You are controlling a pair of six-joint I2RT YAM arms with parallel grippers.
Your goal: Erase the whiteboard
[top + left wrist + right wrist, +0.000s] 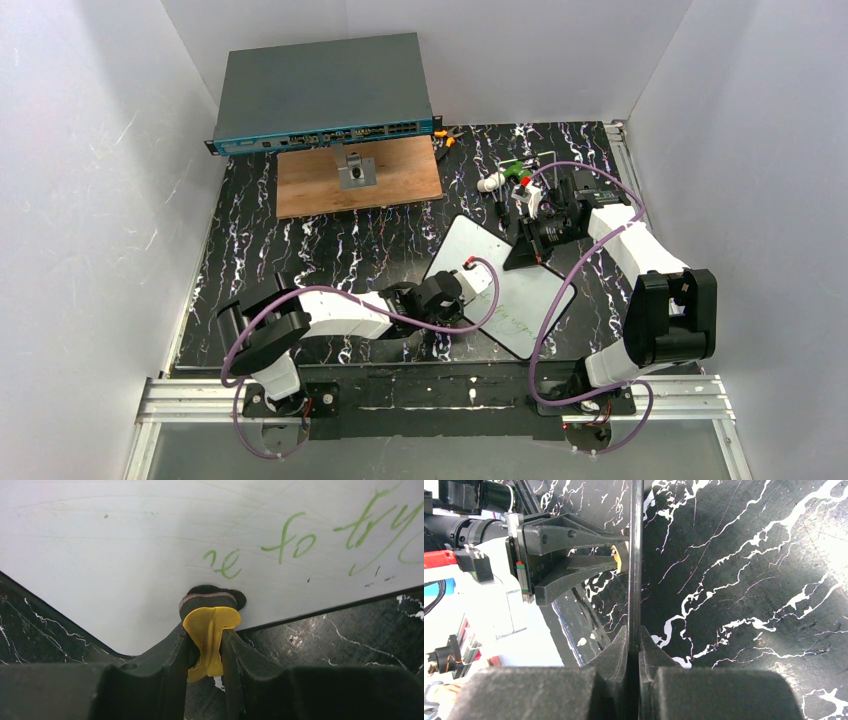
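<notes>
Left arm (340, 312) is laid low across the lower centre of the top view, extended rightward from its base. Left claw (210, 637) is clamped on a yellow eraser (207, 622), jaws slightly parted. Right arm (635, 245) is folded, elbow raised at lower right, forearm angled up-left. Right claw (634, 640) is closed tight on the whiteboard (635, 555) edge.

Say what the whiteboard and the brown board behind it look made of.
Whiteboard: glossy white, probably coated or laminated sheet; it reflects light, has a thin dark rim. Brown board: looks like matte wood or plywood, with faint grain.
</notes>
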